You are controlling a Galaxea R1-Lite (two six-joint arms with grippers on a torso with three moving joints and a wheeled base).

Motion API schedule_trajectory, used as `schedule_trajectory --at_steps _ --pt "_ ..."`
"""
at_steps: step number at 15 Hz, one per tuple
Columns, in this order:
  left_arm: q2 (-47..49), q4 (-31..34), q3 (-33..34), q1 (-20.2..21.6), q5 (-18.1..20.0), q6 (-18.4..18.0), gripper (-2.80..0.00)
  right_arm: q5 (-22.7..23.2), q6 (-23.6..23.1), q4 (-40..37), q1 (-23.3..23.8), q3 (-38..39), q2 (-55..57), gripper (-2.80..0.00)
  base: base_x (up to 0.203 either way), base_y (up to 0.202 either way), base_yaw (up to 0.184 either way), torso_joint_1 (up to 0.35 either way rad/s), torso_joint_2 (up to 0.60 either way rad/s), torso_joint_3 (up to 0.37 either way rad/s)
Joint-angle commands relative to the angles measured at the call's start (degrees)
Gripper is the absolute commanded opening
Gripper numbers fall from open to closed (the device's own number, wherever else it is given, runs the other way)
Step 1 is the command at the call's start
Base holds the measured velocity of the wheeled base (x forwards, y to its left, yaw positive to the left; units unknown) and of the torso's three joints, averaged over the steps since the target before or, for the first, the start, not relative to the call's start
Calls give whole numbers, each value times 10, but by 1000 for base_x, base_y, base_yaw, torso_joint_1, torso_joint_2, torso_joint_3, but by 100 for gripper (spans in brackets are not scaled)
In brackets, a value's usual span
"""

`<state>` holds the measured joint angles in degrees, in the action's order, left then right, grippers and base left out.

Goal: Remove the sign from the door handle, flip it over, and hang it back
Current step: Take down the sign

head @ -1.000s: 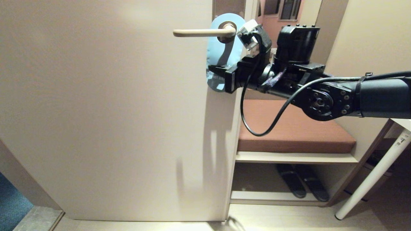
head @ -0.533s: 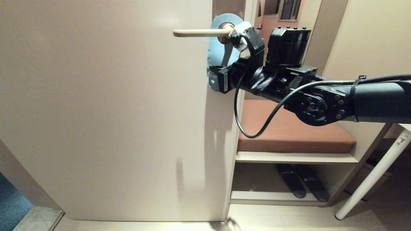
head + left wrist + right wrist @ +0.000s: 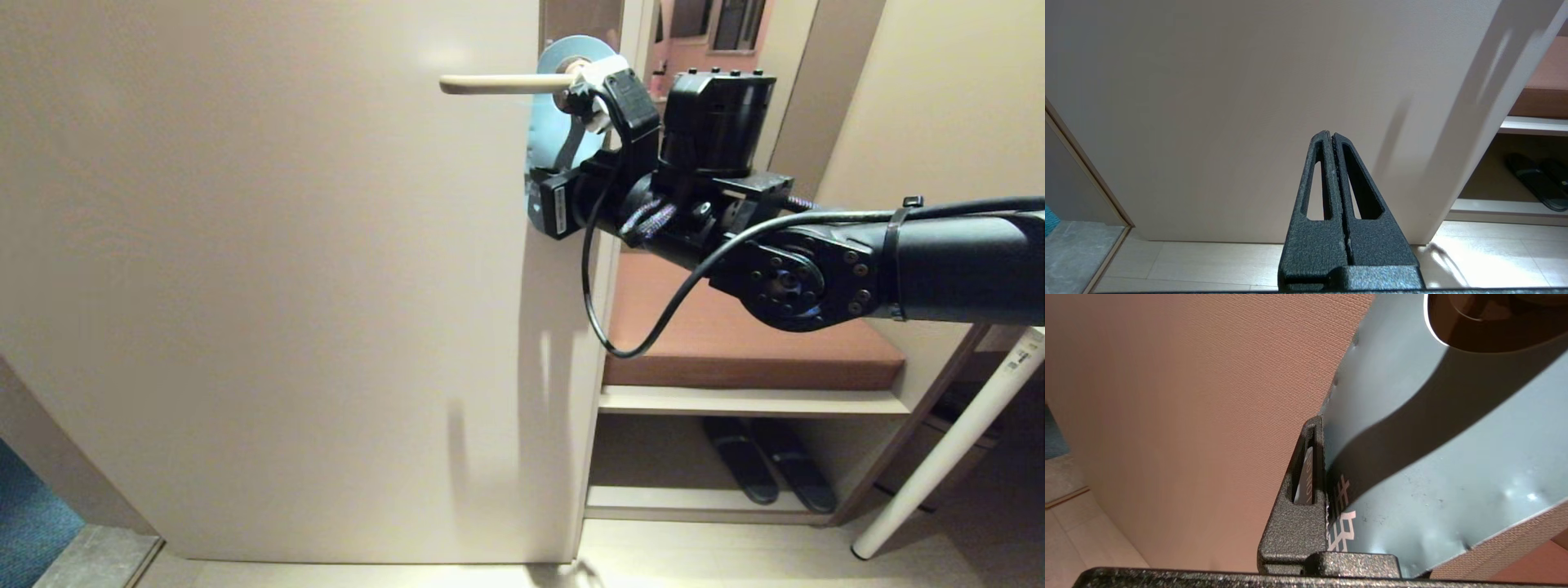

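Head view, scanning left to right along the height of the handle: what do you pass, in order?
Door → door handle → sign hung on its knuckle → right gripper, shut on the sign's lower part → right arm reaching in from the right edge.

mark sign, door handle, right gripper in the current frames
sign (image 3: 1453,437), right wrist view, blue face below the hole
door handle (image 3: 498,82), head view, middle of the lever
right gripper (image 3: 539,196), head view, fingertips clamped on the sign's lower end
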<state>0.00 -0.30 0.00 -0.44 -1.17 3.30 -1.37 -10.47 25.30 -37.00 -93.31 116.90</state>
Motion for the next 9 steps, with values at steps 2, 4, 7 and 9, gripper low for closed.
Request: schedule_trajectory --at_steps 2,4,7,9 --pt "0 0 0 0 -1 0 -280 0 -1 1 -8 0 1 -280 0 0 0 0 0 0" --pt "0 0 0 0 -1 0 -280 0 -2 1 -13 -1 2 -280 0 0 0 0 0 0" --pt "0 0 0 0 -1 0 -280 -42 -2 2 -26 -5 11 -280 0 0 0 0 0 0" --pt "0 0 0 0 -1 0 -280 -76 -3 5 -35 -9 19 -280 0 0 0 0 0 0"
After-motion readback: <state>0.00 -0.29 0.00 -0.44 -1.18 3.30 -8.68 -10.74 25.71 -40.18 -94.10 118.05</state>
